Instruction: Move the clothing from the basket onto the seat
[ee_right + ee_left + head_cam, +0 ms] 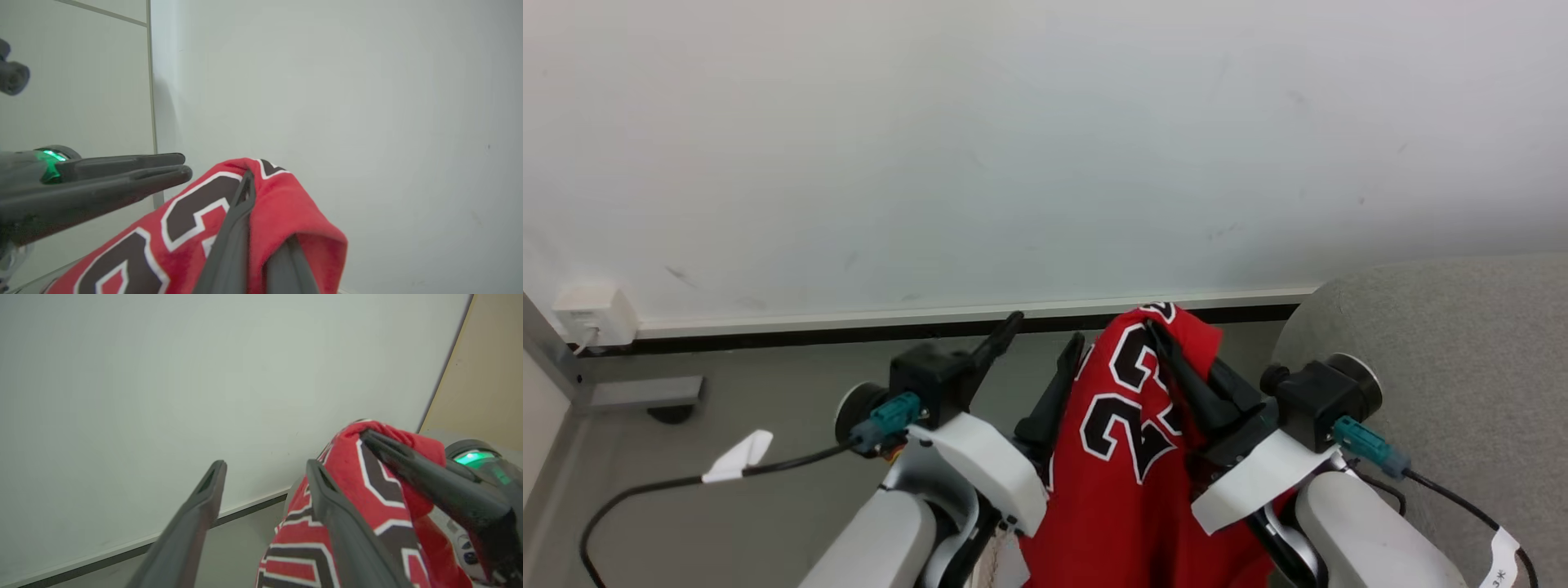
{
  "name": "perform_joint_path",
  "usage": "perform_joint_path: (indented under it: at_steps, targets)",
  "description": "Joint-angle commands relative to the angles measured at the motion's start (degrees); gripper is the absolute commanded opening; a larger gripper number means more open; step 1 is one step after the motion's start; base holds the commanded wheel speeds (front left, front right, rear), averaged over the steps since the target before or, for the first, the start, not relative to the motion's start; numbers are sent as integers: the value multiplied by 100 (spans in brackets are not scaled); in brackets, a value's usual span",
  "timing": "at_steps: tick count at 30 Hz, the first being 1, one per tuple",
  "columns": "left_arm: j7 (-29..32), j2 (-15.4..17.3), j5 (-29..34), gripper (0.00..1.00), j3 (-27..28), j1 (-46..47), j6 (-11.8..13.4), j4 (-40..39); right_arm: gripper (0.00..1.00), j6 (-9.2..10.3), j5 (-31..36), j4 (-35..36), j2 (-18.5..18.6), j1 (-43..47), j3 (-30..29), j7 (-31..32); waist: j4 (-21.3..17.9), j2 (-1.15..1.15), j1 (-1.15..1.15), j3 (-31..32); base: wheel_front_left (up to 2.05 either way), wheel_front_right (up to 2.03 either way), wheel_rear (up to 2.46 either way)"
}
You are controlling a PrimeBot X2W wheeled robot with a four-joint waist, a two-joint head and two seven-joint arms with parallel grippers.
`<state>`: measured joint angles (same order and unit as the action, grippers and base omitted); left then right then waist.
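Nearest, the left forearm (874,539) and right forearm (1364,531) rise from the bottom of the head view w/ the red jersey (1127,457) hanging btwn them. Its black no. 23 w/ white outline faces the camera. The right claw (1164,335) has its 2 fingers pressed together on the jersey's top fold, pinching the cloth so it drapes over the tips and hangs down past the bottom edge of the view. The left claw (1045,331) is spread, w/ nothing btwn its 2 fingers. Its inner finger sits just beside the jersey's left edge; contact can't be told. A black cable (645,490) w/ a white tag trails from the left wrist over the grey floor (768,392). Just right of the jersey, a bit further out, is the grey seat (1462,351) w/ a rounded corner. The jersey is held up beside it, not resting on it. Beyond: a white skirting strip (890,314), a white box (595,314) at far left, then the plain white wall (1013,147).
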<state>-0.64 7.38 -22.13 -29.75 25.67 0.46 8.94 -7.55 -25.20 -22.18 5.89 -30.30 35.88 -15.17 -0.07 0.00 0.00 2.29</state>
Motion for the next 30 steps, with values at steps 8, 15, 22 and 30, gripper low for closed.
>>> perform_joint_path:
  at_steps: [8,15,22,30]
  targets:
    - [-276,155,144,100,-183,-527,23,245,0,13,104,200,301,155,-419,2,-211,0,0,-74,0,0,0]
    - [-482,98,86,100,-258,-677,13,426,0,12,114,254,480,249,-569,2,-321,0,0,-88,0,0,0]
    - [-513,68,48,100,-310,-664,16,437,0,12,120,276,549,322,-709,2,-418,0,0,-107,0,0,0]
    - [-464,106,22,100,-344,-634,26,356,0,12,138,277,573,312,-749,2,-649,0,0,-151,0,0,0]
